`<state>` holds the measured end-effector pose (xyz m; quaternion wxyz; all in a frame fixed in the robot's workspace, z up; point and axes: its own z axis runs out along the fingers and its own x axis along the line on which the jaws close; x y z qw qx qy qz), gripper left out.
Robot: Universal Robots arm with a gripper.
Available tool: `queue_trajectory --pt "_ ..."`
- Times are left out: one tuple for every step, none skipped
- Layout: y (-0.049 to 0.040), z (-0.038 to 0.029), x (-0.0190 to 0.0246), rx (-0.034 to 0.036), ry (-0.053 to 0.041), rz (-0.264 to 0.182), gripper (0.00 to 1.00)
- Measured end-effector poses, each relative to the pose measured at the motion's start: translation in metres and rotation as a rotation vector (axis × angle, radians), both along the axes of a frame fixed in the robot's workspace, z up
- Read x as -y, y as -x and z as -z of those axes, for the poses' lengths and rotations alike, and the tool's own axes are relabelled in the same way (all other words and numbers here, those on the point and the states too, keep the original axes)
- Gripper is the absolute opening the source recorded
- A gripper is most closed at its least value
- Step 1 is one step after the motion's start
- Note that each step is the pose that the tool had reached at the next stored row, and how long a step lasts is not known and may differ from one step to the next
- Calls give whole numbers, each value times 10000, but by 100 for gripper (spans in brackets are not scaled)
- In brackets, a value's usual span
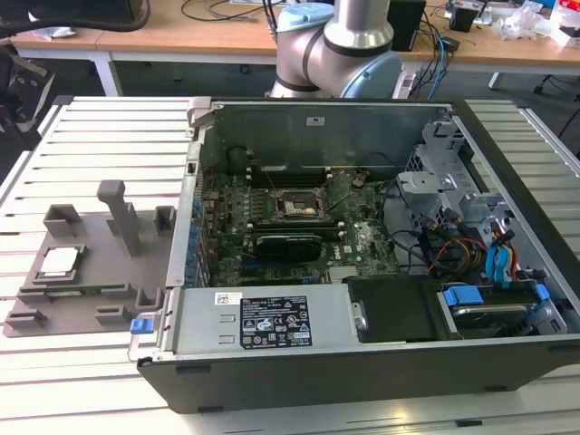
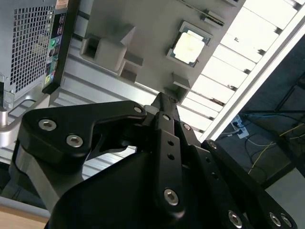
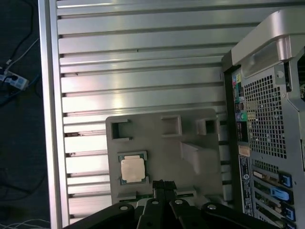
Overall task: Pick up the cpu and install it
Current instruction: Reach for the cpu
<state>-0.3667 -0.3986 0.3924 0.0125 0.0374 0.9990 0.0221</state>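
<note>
Grey tray (image 1: 113, 276) lies beside open computer case (image 1: 362, 373) on slatted table (image 1: 109, 136).

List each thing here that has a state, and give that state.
cpu, lying flat in the recess of the grey tray, not gripped.
gripper, shut, holding nothing.
computer case, on its side, side panel off, motherboard exposed.

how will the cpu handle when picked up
Likely stiff and light: the cpu is a small flat square chip. Its smooth metal top may be slippery. Lying flat in the grey tray, it should not roll or tip.
</note>
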Motion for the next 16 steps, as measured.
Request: queue_trajectory --pt "17 0 0 0 0 0 11" --pt "39 1 0 1 0 0 11" --pt "55 1 0 0 0 0 11" --pt "102 1 0 0 0 -1 11" --pt "134 1 -1 0 0 0 11" --pt "159 2 -1 1 -1 0 11" --pt "213 3 -1 0 -1 0 11" --pt "243 3 -1 0 0 0 11" --pt "273 3 -1 -1 0 0 11" --pt "299 5 -1 0 -1 0 11" --pt "303 5 -1 0 0 -2 11" --pt "304 6 -1 0 0 0 11" --pt "304 5 -1 0 0 0 11" --pt "305 6 -1 0 -1 0 11" --pt "305 6 -1 0 0 0 11" --pt "306 6 -1 -1 0 0 11"
